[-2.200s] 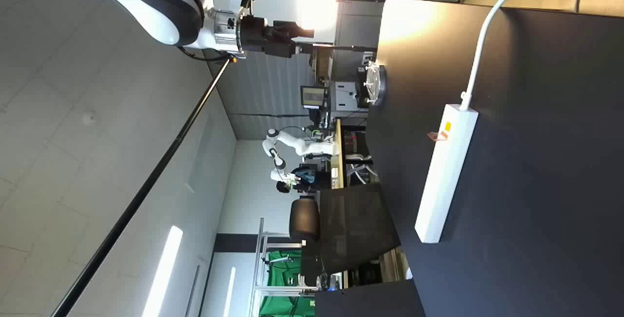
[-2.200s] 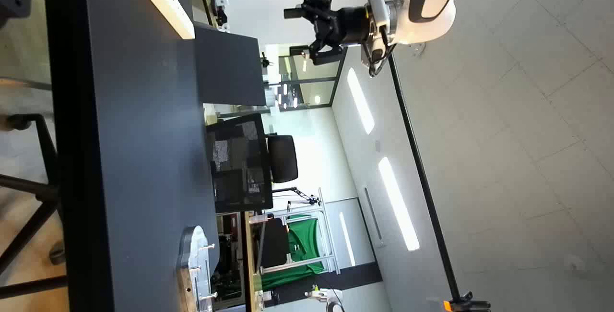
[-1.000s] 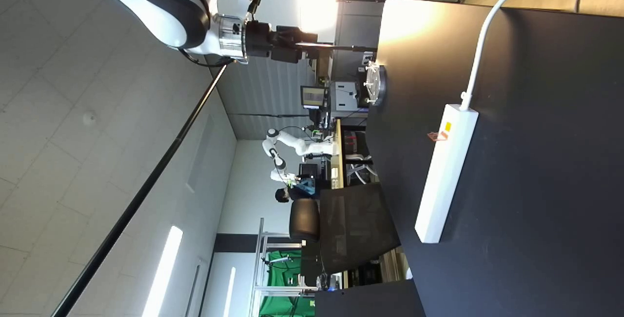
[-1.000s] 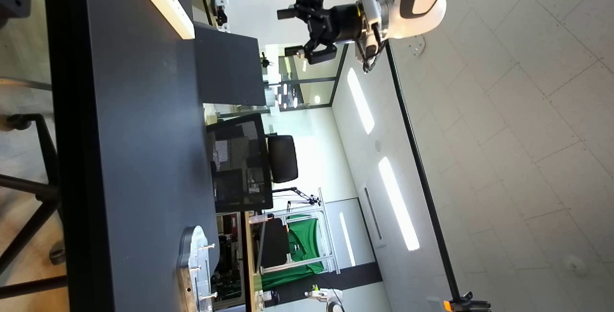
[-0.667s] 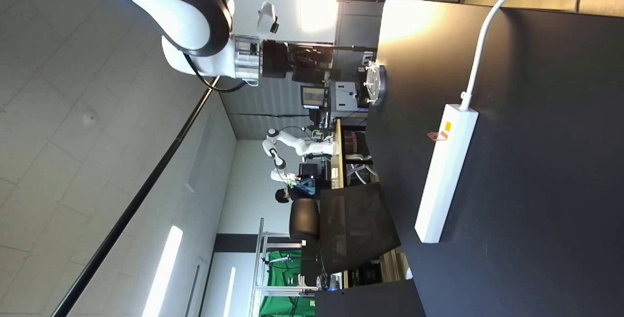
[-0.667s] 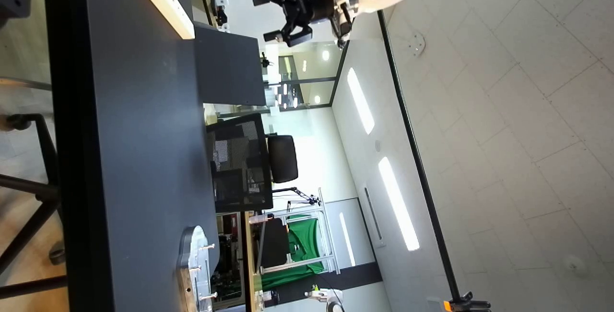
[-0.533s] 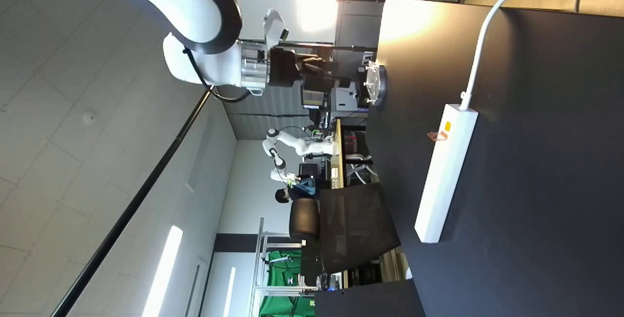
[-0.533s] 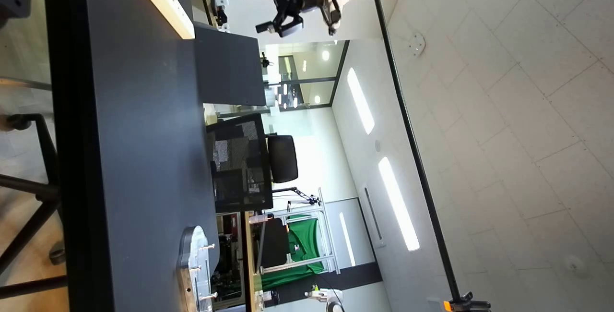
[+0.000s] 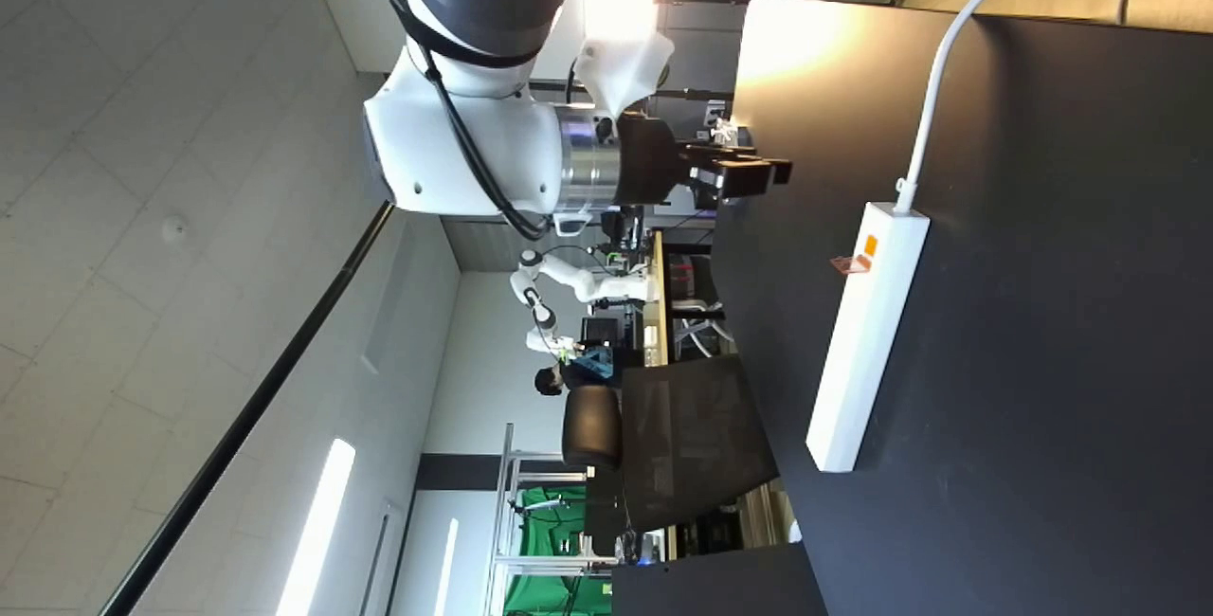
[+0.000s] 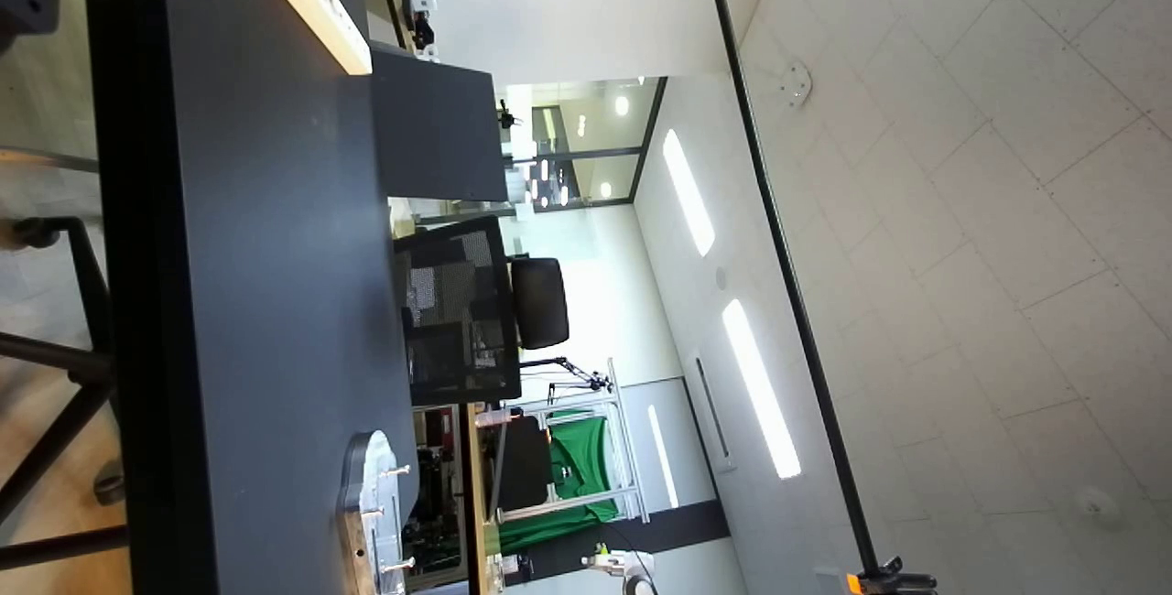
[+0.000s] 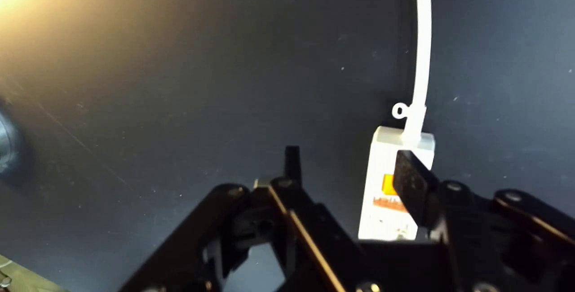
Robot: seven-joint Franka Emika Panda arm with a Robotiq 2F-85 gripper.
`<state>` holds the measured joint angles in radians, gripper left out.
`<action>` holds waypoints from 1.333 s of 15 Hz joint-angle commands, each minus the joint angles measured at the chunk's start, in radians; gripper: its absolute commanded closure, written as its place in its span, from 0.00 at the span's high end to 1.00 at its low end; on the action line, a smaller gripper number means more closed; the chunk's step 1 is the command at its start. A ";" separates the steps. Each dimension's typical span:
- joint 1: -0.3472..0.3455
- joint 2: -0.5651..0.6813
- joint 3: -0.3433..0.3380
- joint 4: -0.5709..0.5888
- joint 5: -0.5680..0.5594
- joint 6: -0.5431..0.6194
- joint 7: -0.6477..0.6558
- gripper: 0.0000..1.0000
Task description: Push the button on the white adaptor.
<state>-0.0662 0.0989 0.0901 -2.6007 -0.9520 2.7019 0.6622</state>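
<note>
Currently the spread hand (image 11: 348, 159) hangs clear of the button (image 11: 388, 185).

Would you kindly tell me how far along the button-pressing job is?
Done: the orange button looks uncovered, the reddish flap beside it standing up from the white strip. In hand: the approach; the open tool has come nearer the strip. Left: lowering and pressing; an exterior view shows tool and button apart.

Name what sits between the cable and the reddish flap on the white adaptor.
The orange button: in an exterior view and in the wrist view, it lies between the white cable and the reddish flap on the white adaptor.
</note>
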 commanded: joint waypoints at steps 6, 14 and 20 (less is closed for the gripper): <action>0.093 0.269 -0.023 0.166 -0.225 0.090 0.374 0.00; 0.078 0.309 -0.019 0.195 -0.187 0.087 0.322 0.01; 0.078 0.309 -0.019 0.195 -0.187 0.087 0.322 0.01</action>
<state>0.0120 0.4082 0.0716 -2.4059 -1.1392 2.7889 0.9847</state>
